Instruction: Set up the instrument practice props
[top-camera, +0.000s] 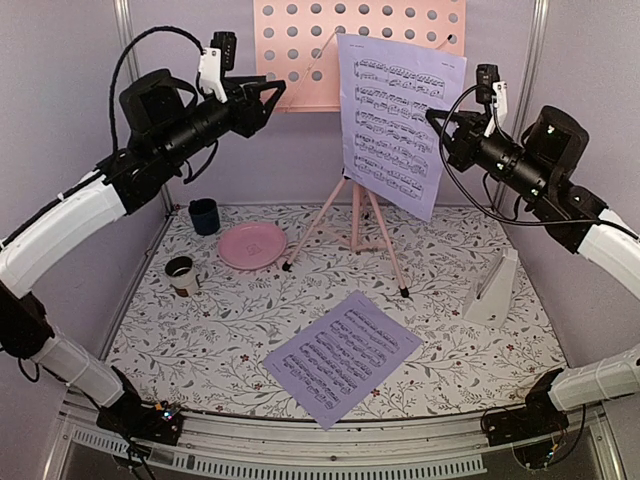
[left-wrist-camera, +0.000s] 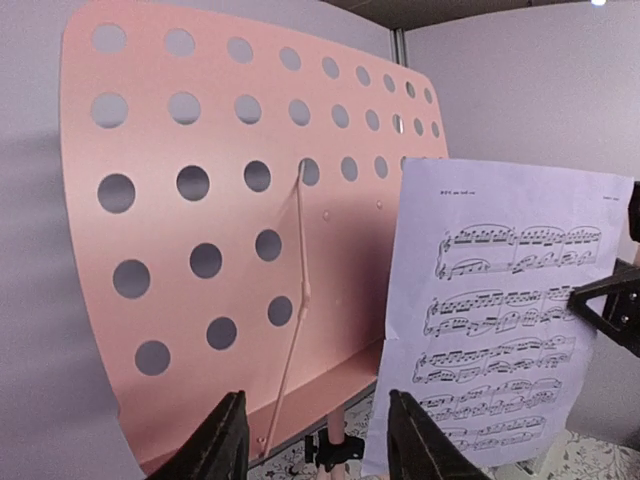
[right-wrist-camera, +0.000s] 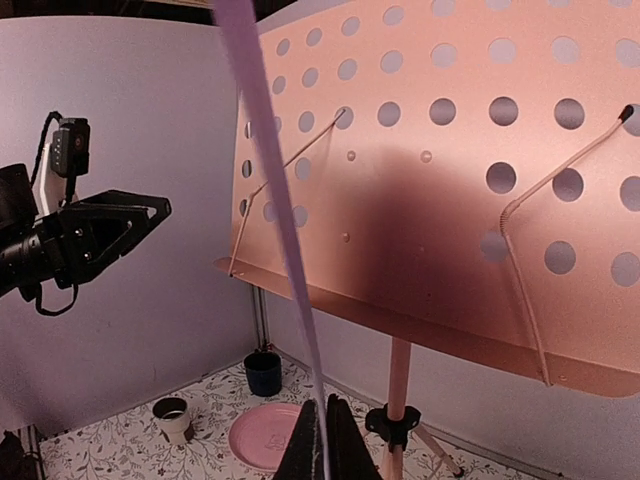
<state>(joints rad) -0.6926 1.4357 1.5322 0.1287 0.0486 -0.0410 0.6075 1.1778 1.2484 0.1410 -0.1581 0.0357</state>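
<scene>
Sheet music page (top-camera: 398, 120), pinched at its 3 o'clock edge by the right gripper (top-camera: 436, 115), hangs before the 12 o'clock music stand (top-camera: 295, 55), left gripper (top-camera: 272, 95) half open; next, probably seating it on the ledge (right-wrist-camera: 420, 335)

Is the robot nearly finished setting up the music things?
About halfway. Done: the pink music stand is up on its tripod, and the white metronome stands on the table. In hand: the right claw pinches one sheet music page upright in front of the stand. The left claw is open and empty near the stand. Left: the second page lies flat on the table and probably goes up too.
</scene>
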